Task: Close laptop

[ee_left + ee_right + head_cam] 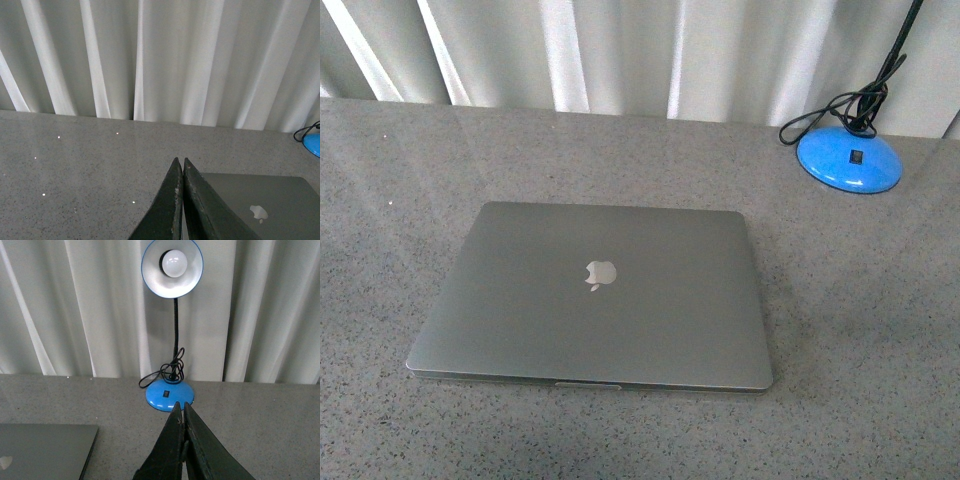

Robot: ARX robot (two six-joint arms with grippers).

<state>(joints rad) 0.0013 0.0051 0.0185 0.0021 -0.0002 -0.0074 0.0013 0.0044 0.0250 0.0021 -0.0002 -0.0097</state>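
Note:
The laptop (600,295) lies closed and flat on the grey speckled table, lid up, its silver apple logo in the middle of the lid. Neither arm shows in the front view. In the left wrist view my left gripper (181,162) is shut and empty, held above the table beside the laptop's (265,205) far left corner. In the right wrist view my right gripper (181,406) is shut and empty, over bare table to the right of the laptop (45,450), with its tips in line with the lamp base.
A blue desk lamp (172,265) with a black gooseneck stands on its round blue base (848,158) at the table's back right, its black cord coiled by it. White curtains (620,50) hang behind the table's far edge.

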